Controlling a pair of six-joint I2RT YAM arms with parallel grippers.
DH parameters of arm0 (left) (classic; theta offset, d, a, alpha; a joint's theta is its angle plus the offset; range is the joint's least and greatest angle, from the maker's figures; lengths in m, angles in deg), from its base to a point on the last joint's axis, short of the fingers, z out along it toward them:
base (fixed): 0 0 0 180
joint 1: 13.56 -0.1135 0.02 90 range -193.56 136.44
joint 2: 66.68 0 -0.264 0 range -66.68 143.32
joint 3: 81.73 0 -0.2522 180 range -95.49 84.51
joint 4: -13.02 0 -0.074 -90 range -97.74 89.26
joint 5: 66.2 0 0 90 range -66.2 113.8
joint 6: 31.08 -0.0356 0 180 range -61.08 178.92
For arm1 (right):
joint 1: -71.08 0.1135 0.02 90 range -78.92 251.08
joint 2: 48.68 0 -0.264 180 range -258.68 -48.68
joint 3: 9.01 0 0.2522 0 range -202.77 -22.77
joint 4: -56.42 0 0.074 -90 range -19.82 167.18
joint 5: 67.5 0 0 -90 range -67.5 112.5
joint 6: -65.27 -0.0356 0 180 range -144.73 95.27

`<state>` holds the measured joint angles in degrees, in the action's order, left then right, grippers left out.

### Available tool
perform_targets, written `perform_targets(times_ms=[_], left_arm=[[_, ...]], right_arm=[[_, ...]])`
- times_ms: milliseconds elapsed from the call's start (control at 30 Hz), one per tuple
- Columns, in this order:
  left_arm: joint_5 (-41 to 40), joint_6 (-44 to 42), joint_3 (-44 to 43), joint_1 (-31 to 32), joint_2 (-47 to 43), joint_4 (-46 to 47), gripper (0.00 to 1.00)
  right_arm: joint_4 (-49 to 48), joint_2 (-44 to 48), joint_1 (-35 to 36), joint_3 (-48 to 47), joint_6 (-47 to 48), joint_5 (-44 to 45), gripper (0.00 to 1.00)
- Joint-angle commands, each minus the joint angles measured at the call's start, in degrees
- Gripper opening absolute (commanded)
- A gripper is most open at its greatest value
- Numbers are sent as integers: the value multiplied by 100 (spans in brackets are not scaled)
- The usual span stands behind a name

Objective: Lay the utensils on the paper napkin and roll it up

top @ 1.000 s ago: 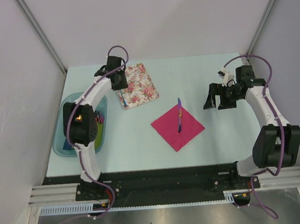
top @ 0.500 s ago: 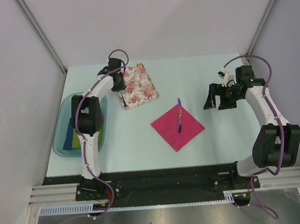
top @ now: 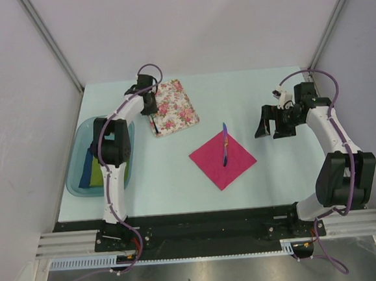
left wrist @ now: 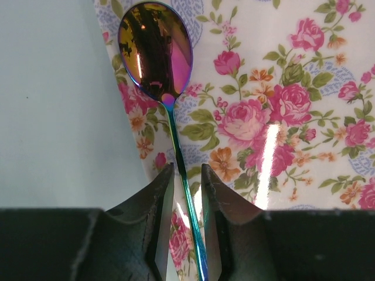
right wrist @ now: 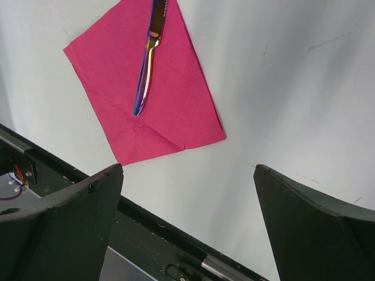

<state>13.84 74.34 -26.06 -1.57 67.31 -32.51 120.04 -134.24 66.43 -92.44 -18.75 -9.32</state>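
Spoon [left wrist: 155, 52] lies on the floral mat [left wrist: 281, 105], light, stiff, slick and thin, so pinch mid-handle; left tool [left wrist: 187, 172] straddles that handle narrowly, can't tell if gripping; right tool [right wrist: 188, 170] gapes empty near the pink napkin [right wrist: 176, 111] with the knife [right wrist: 147, 64] on it.

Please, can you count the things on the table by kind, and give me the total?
Iridescent purple-blue metal cutlery: 2, a knife and a spoon
Flat square paper napkins: 1, a magenta-pink napkin
White floral mat: 1
Rolled napkins: 2, a blue roll and a green roll
Translucent blue plastic tray: 1
Total: 7
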Motion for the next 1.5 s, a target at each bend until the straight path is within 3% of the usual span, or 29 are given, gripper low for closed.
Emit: perform_targets(times_ms=[0, 667, 867, 900, 933, 1167, 1467], left_arm=[[38, 5, -413, -12, 118, 66, 30], [345, 497, -212, -12, 329, -321, 31], [310, 462, -316, 14, 347, -330, 12], [301, 436, -343, 23, 329, -321, 4], [301, 436, -369, 32, 251, -330, 0], [591, 514, 58, 242, -828, -234, 0], [952, 1181, 1220, 1340, -2008, -136, 0]], right_arm=[[67, -31, -19, -205, -18, 61, 100], [76, -163, -28, -266, -18, 114, 100], [93, -215, -19, -302, -18, 131, 100], [93, -216, -19, -293, -18, 131, 100], [102, -216, -19, -302, -18, 131, 100], [85, -181, -19, -293, -18, 44, 100], [85, -31, -28, -293, 0, 0, 100]])
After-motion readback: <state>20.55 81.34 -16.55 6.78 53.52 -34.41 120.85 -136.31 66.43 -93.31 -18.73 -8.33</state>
